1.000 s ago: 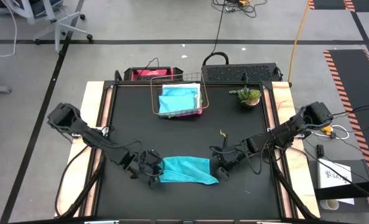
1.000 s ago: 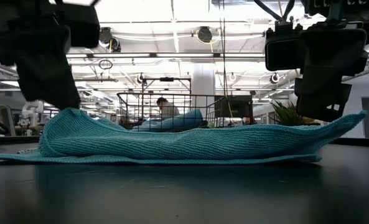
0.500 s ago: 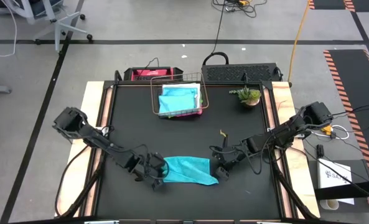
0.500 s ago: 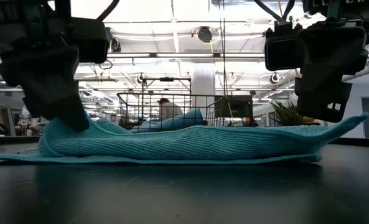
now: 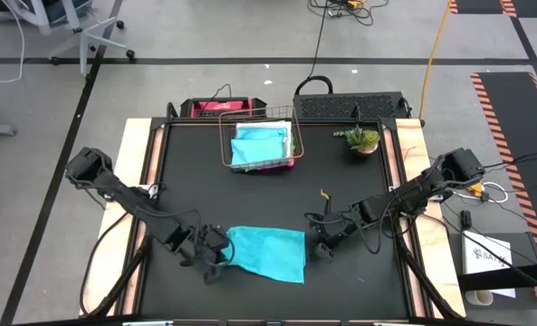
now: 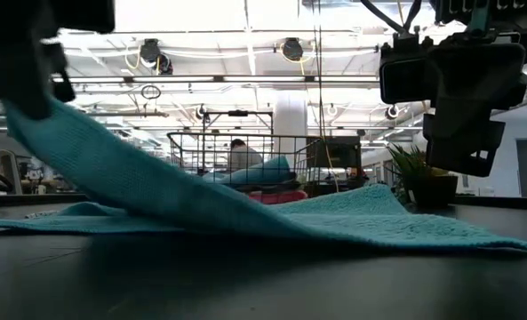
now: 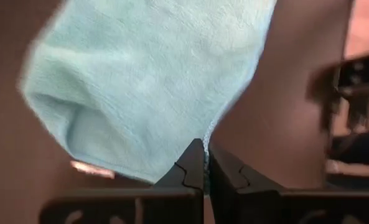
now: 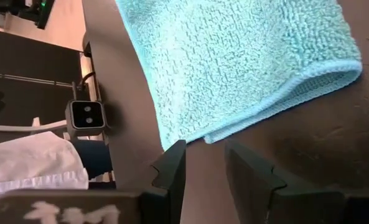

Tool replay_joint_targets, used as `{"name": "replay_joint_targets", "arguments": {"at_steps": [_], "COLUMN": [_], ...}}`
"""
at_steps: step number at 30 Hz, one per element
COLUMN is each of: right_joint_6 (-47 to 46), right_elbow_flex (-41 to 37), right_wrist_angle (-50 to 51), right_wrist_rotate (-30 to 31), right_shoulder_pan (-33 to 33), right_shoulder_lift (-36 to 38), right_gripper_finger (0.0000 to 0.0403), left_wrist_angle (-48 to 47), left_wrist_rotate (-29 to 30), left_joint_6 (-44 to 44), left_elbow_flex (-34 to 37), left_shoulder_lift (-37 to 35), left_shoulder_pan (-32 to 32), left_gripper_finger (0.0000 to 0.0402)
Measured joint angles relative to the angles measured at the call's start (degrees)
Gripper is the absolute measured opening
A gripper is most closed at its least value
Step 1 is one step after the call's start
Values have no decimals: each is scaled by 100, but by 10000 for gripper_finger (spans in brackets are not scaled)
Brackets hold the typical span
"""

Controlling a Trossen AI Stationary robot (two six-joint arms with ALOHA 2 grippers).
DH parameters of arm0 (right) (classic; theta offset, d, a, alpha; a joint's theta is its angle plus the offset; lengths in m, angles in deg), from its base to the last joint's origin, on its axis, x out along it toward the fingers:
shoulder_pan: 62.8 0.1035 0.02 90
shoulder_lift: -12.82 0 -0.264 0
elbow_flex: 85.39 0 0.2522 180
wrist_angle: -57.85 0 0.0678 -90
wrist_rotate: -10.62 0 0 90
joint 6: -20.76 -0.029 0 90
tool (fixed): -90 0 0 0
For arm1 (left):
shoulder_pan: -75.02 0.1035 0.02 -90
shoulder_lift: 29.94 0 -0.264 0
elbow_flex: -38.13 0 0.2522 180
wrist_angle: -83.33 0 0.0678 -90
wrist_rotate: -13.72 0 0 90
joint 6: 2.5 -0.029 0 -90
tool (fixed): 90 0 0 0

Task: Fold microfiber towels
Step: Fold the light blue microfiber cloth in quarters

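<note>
Near the desk's (image 5: 173,181) front edge, left of centre: left gripper (image 5: 212,260), jaws clamped together on the left edge of a turquoise towel (image 5: 266,251), that edge raised off the surface in the low view. Rest of the towel spread flat toward the front middle, sloping down from the lifted side to the desk.

Just right of the towel, above the desk: right gripper (image 5: 321,246), jaws apart with nothing between them, close beside the cloth's folded right edge in the right wrist view but not touching it.

Toward the desk's far edge, around the middle: copper wire basket (image 5: 258,143) holding another turquoise towel (image 5: 260,142) on top, a strip of pink showing under it at the basket's near rim. Near the far right corner: small potted plant (image 5: 361,139).
</note>
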Motion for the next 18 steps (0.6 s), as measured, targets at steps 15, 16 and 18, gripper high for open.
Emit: {"name": "replay_joint_targets", "arguments": {"at_steps": [15,16,18], "right_joint_6": [105,106,136], "right_elbow_flex": [0,0,0], "right_wrist_angle": [22,18,16], "right_wrist_rotate": [9,11,20], "right_shoulder_pan": [-67,-79,-112], "right_shoulder_lift": [0,0,0], "right_gripper_finger": [100,100,100], "left_wrist_angle": [281,283,369], "left_wrist_rotate": [-236,-246,-260], "left_joint_6": [1013,1027,1100], "left_elbow_flex": [-4,0,2], "left_shoulder_lift": [452,486,551], "left_shoulder_pan": [-368,-368,-368], "left_gripper_finger": [56,66,83]}}
